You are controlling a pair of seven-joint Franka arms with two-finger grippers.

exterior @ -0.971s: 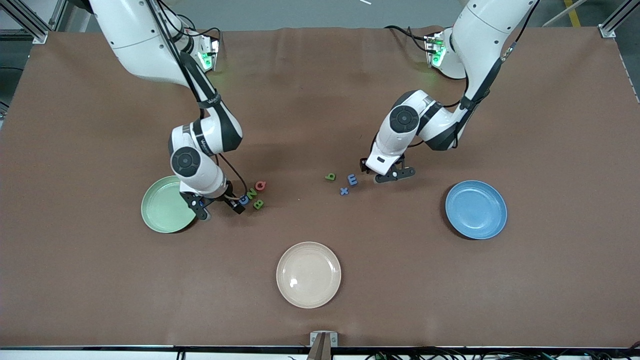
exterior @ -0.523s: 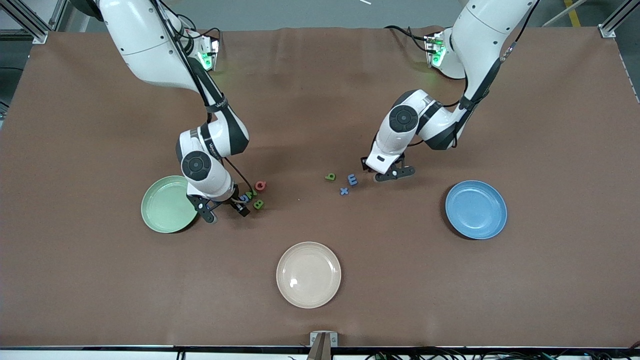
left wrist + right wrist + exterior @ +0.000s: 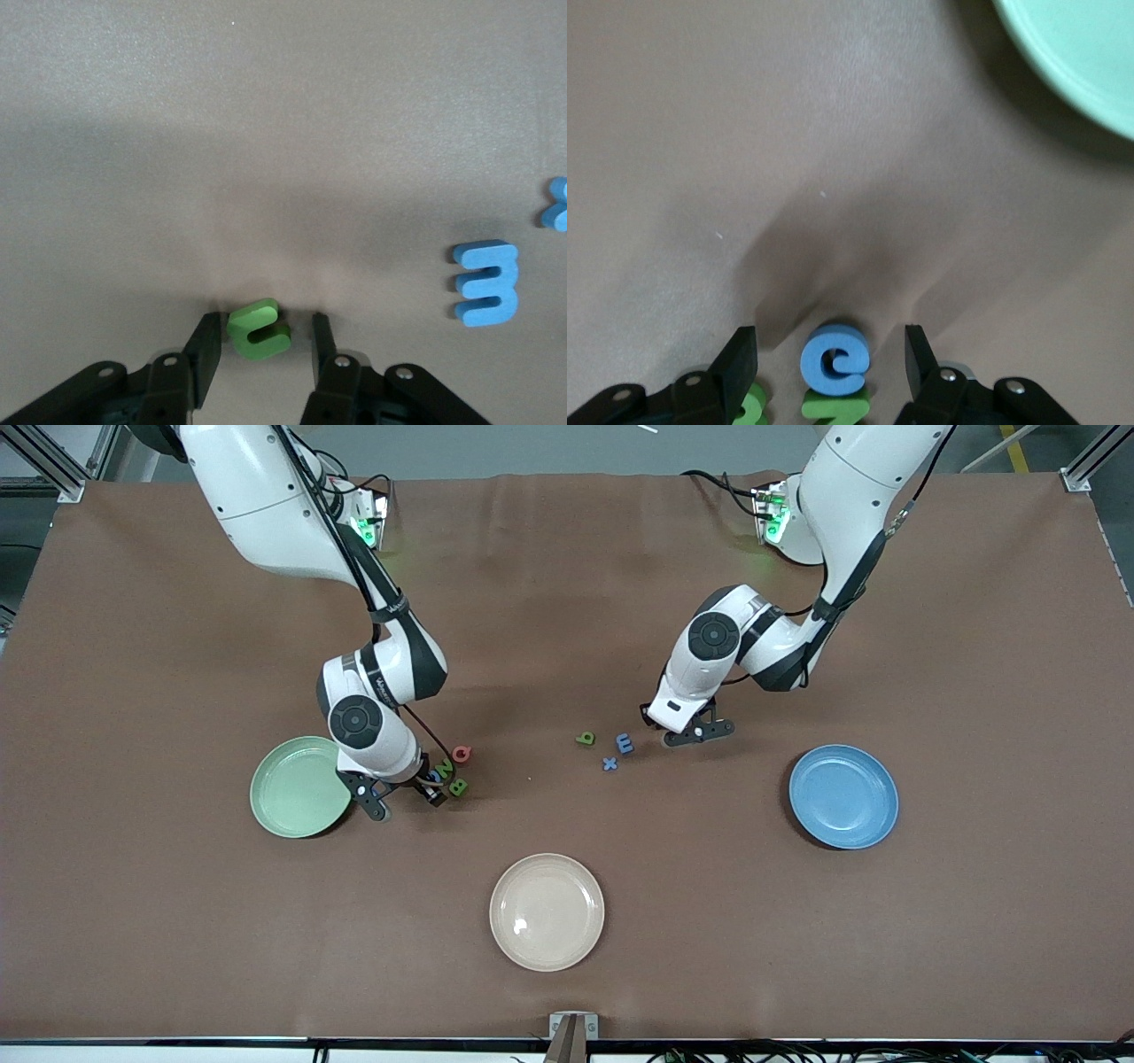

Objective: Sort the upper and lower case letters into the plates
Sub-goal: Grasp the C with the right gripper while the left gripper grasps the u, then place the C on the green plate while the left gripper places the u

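Brown cloth-covered table (image 3: 567,957) is filling the view, grey floor showing past its edge by the robot bases. Three empty plates are sitting on it: pale green plate (image 3: 292,788) toward the right arm's end, blue plate (image 3: 843,796) toward the left arm's end, beige plate (image 3: 547,911) nearest the front camera. Right gripper (image 3: 829,354) is sitting down beside the green plate, fingers apart around a blue letter (image 3: 834,360), not touching. Left gripper (image 3: 261,335) is straddling a small green letter (image 3: 258,328), fingers apart, gaps showing. Blue m (image 3: 485,283) is lying nearby.
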